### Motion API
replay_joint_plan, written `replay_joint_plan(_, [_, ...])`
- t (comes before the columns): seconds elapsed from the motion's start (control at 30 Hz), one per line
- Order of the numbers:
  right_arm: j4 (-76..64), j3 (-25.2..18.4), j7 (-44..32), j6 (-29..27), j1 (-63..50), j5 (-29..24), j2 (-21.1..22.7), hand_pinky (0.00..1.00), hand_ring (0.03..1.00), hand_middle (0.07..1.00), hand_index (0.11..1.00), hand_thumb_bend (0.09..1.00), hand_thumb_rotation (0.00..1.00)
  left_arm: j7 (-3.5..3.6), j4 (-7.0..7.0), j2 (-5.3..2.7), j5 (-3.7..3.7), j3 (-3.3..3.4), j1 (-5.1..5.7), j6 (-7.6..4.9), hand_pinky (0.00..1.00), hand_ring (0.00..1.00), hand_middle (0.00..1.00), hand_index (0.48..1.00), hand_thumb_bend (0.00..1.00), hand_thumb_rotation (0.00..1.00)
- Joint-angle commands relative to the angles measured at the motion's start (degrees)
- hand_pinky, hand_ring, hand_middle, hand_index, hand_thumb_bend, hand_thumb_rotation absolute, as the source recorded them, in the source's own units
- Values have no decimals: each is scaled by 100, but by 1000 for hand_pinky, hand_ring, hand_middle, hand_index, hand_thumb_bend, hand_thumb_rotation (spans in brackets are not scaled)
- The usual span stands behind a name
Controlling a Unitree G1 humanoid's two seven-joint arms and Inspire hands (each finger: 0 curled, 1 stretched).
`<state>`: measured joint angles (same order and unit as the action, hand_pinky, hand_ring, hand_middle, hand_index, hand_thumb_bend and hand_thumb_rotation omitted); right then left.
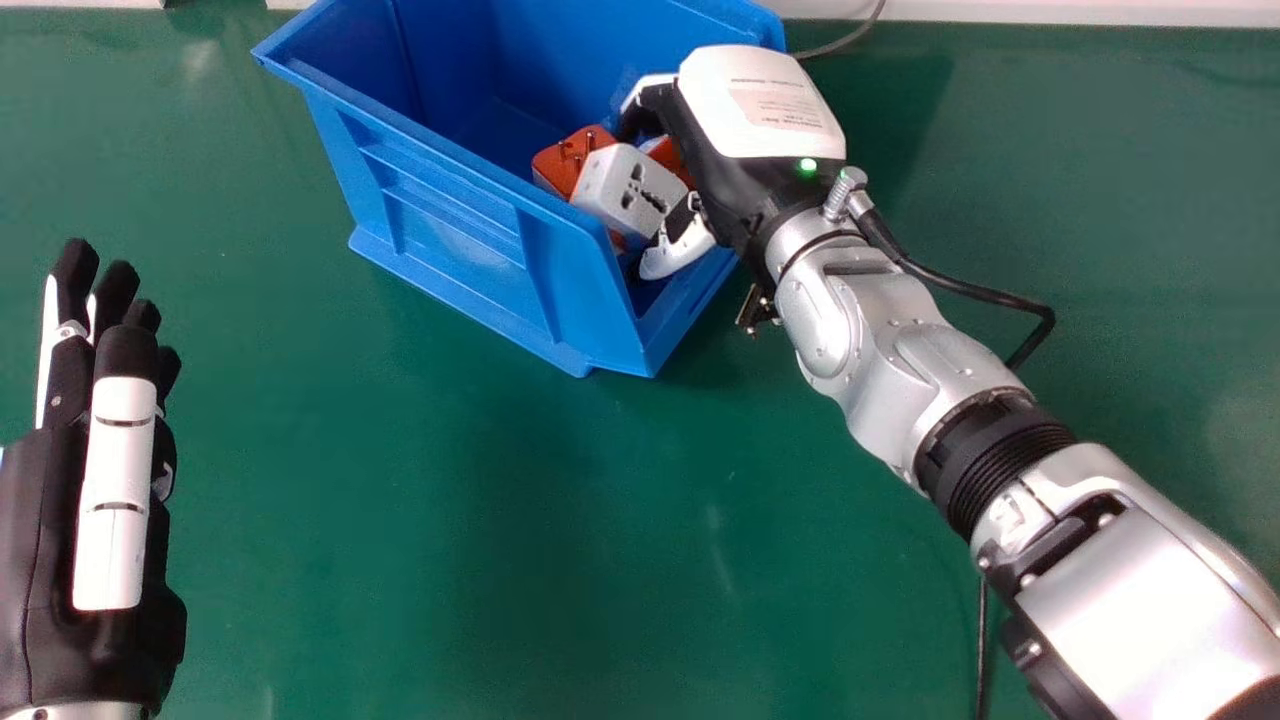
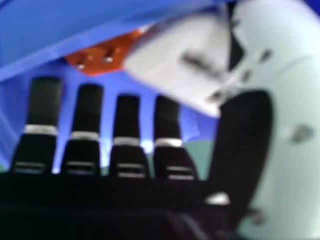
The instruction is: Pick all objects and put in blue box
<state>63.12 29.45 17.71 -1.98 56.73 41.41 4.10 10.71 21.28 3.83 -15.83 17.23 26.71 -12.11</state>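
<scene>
Smooth-shelled right hand (image 1: 745, 130), fingers loosely apart, in ribbed blue box (image 1: 450, 225) beside blocky white adapter (image 1: 615, 185).

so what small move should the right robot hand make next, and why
Probably ease the right robot hand up and out of the blue box: its fingers look straight rather than curled round the white block, which is inside the box beside an orange block.
</scene>
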Motion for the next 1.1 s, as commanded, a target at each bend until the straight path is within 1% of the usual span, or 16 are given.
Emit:
replay_joint_plan(0.0, [-67, 46, 178, -24, 223, 86, 77, 783, 909, 945, 920, 830, 186, 54, -18, 37, -18, 37, -34, -217, 1000, 1000, 1000, 1000, 629, 898])
replay_joint_plan(0.1, [-59, 99, 201, -8, 240, 98, 93, 806, 932, 965, 941, 843, 202, 43, -43, 39, 8, 43, -66, -220, 1000, 1000, 1000, 1000, 630, 893])
replay_joint_plan(0.17, [-67, 117, 197, 3, 247, 92, 100, 817, 947, 978, 954, 850, 212, 49, -50, 40, 0, 42, -76, -223, 1000, 1000, 1000, 1000, 631, 891])
replay_joint_plan(0.23, [-73, 119, 190, -6, 249, 72, 110, 830, 961, 989, 965, 849, 218, 83, -73, 40, -40, 36, -95, -253, 1000, 1000, 1000, 1000, 625, 889])
replay_joint_plan(0.37, [-113, 92, 302, -53, 229, 46, 125, 842, 970, 997, 972, 843, 208, 48, -56, 13, -8, 16, -110, -228, 1000, 1000, 1000, 1000, 611, 887])
replay_joint_plan(0.47, [-132, 103, 388, -74, 208, 65, 139, 835, 963, 999, 965, 838, 183, 82, -69, 10, -41, -1, -111, -236, 1000, 1000, 1000, 1000, 611, 880])
replay_joint_plan(0.5, [-149, 105, 410, -79, 195, 68, 144, 834, 962, 999, 964, 837, 180, 85, -81, 5, -34, -6, -110, -251, 1000, 1000, 1000, 1000, 611, 878])
replay_joint_plan(0.57, [-226, 102, 445, -94, 162, 71, 170, 836, 962, 1000, 962, 828, 169, 52, -102, -19, 6, -12, -121, -271, 1000, 1000, 1000, 1000, 613, 876])
replay_joint_plan(0.63, [-302, 93, 482, -124, 123, 68, 197, 838, 963, 1000, 963, 821, 164, 35, -102, -38, 19, -23, -112, -269, 1000, 1000, 1000, 1000, 614, 876])
replay_joint_plan(0.73, [-485, 95, 493, -170, 49, 80, 274, 839, 964, 1000, 964, 817, 160, -19, -33, -70, 45, -56, -67, -197, 1000, 1000, 999, 1000, 613, 876])
replay_joint_plan(0.8, [-679, 92, 501, -207, -46, 85, 348, 833, 967, 1000, 970, 801, 143, -27, -7, -97, 51, -83, -25, -200, 1000, 998, 995, 1000, 619, 876])
replay_joint_plan(0.83, [-763, 97, 536, -236, -93, 98, 387, 833, 967, 1000, 970, 801, 143, -42, -13, -115, 73, -94, -13, -216, 1000, 998, 995, 1000, 619, 876])
replay_joint_plan(0.9, [-1007, 92, 529, -265, -204, 111, 491, 819, 965, 1000, 972, 788, 114, -76, -11, -123, 173, -121, 5, -264, 999, 993, 989, 999, 624, 875])
replay_joint_plan(0.97, [-1269, 67, 575, -316, -346, 119, 585, 805, 964, 1000, 975, 770, 77, -91, 2, -134, 254, -153, 59, -316, 996, 986, 980, 994, 627, 878])
replay_joint_plan(1.0, [-1397, 73, 604, -294, -403, 160, 633, 800, 964, 1000, 976, 764, 61, -119, 16, -146, 310, -169, 67, -326, 995, 984, 978, 992, 632, 878])
replay_joint_plan(1.07, [-1706, 77, 583, -196, -529, 254, 731, 779, 957, 998, 968, 744, 31, -143, 19, -155, 368, -202, 71, -351, 992, 975, 970, 984, 642, 886])
